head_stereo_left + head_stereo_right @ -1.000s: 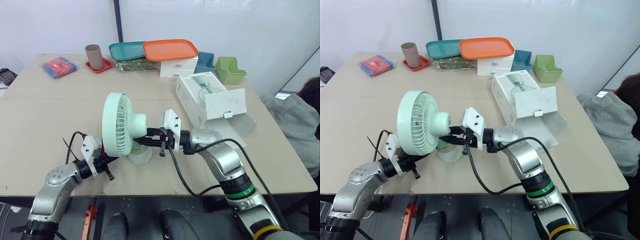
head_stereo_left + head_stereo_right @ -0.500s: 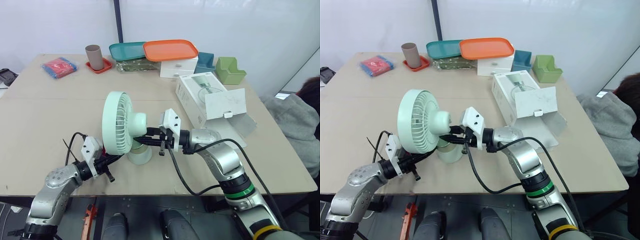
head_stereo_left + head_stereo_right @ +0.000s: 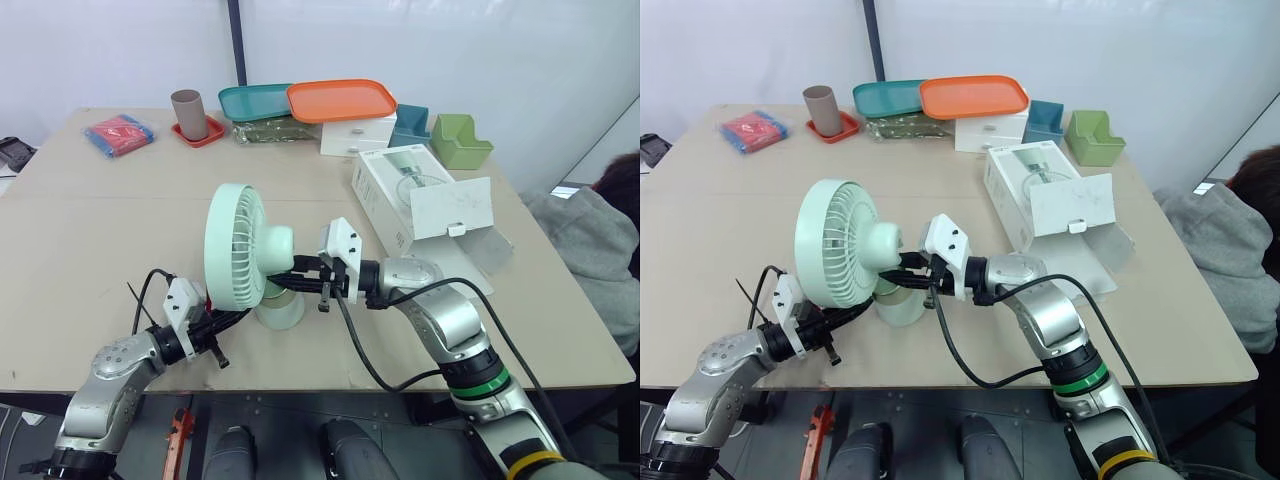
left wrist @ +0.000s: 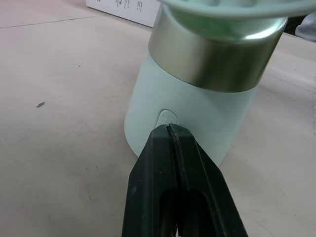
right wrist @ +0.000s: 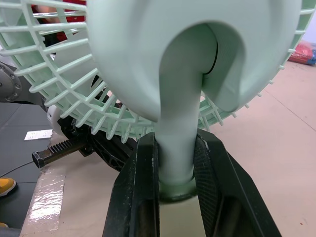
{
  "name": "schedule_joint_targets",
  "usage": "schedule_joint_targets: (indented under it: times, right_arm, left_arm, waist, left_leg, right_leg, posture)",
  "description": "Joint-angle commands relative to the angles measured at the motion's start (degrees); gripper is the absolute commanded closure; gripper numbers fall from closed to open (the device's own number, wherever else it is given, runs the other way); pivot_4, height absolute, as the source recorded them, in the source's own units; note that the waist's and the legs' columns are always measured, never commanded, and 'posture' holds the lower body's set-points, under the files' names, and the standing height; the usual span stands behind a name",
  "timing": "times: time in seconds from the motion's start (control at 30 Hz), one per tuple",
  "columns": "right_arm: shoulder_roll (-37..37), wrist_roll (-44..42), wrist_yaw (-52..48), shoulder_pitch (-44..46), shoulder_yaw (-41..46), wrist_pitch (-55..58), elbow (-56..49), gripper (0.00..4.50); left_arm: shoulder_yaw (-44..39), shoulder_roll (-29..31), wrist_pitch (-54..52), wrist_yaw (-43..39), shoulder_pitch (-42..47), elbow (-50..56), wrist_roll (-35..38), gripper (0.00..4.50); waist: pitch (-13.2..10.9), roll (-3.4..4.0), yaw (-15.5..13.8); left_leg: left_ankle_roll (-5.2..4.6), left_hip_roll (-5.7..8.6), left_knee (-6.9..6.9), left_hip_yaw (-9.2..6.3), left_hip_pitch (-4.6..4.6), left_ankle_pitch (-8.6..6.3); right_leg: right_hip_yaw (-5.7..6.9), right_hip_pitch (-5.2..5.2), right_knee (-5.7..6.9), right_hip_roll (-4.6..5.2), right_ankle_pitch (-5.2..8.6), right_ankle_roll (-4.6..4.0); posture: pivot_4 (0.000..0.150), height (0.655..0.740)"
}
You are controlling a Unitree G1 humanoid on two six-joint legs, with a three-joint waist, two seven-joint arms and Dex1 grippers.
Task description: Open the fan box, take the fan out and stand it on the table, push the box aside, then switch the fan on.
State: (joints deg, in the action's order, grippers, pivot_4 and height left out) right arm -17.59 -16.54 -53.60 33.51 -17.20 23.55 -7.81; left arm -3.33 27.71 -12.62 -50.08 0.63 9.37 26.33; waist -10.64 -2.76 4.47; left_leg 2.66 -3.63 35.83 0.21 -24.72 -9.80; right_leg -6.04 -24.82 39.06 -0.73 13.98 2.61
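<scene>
We clamp our right end effector point(image 5: 177, 144) on the smooth stem of the pale green plastic fan point(image 3: 240, 255), mid-frame in the head view, probably to steady it on the tan bench point(image 3: 90, 230). Our left end effector point(image 4: 170, 136), fingers pressed together into one blunt tip, sits at the oval power button point(image 4: 167, 118) on its rounded base. The white cardboard box point(image 3: 400, 185) lies open right of centre.

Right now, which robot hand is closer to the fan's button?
Left. The left fingers, shut, point right at the button on the fan's base; the right fingers clamp the stem higher up.
</scene>
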Motion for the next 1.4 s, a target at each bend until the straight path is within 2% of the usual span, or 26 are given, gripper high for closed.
schedule_joint_targets:
  times: [0.03,0.8,0.87,1.03,1.13,1.4]
  right_arm:
    - [0.0,0.0,-0.1,-0.9,-1.4,0.7,-1.6,4.11]
    - [0.1,0.0,-0.9,0.2,-0.7,-0.3,1.2,4.11]
    - [0.1,-0.2,-1.1,0.4,-0.4,-0.4,1.7,4.11]
    - [0.4,-6.3,-3.5,1.4,5.7,-0.8,3.6,4.11]
    - [-0.7,-11.0,-7.2,0.9,8.3,-0.9,1.9,4.11]
    - [-1.3,-23.3,-13.0,-0.1,14.1,2.2,-3.1,4.11]
  left_arm:
    - [1.5,-0.5,0.7,-1.2,-0.2,2.0,0.4,4.45]
    - [-0.9,0.7,-1.6,0.7,-1.4,5.8,1.7,4.45]
    - [-0.9,0.8,-1.9,0.9,-1.5,6.3,1.8,4.45]
    - [-4.8,2.1,-4.1,2.6,-3.7,10.1,4.1,4.45]
    - [-9.9,4.3,-9.0,3.4,-6.6,13.1,9.3,4.45]
    - [-16.5,4.4,-8.1,3.8,-12.9,18.4,13.3,4.45]
  waist:
    - [0.0,0.0,0.0]
    - [0.0,0.0,0.0]
    - [0.0,0.0,0.0]
    - [0.0,0.0,0.0]
    - [0.0,0.02,0.0]
    - [0.0,0.04,0.0]
  left_leg:
    - [0.0,0.0,0.0,0.0,0.0,0.0]
    - [0.0,0.0,-0.02,0.0,0.01,0.0]
    - [0.0,0.0,-0.02,0.0,0.02,0.0]
    - [0.0,0.0,-0.01,0.01,0.02,0.0]
    - [0.0,-0.01,-0.07,0.0,-0.11,0.0]
    - [0.01,-0.01,-0.12,-0.01,-0.2,-0.02]
  right_leg:
    - [0.0,0.0,0.0,0.0,0.0,0.0]
    - [0.0,-0.01,0.0,0.0,0.02,-0.01]
    - [-0.01,0.0,0.0,0.0,0.14,-0.24]
    - [-0.02,0.0,0.0,0.0,0.13,-0.25]
    - [-0.02,-0.16,0.0,-0.02,0.04,-0.04]
    - [0.01,-0.23,-0.03,-0.01,0.1,-0.04]
  posture:
    - [0.15,0.74]
    - [0.15,0.74]
    - [0.15,0.74]
    - [0.15,0.74]
    - [0.15,0.74]
    - [0.15,0.74]
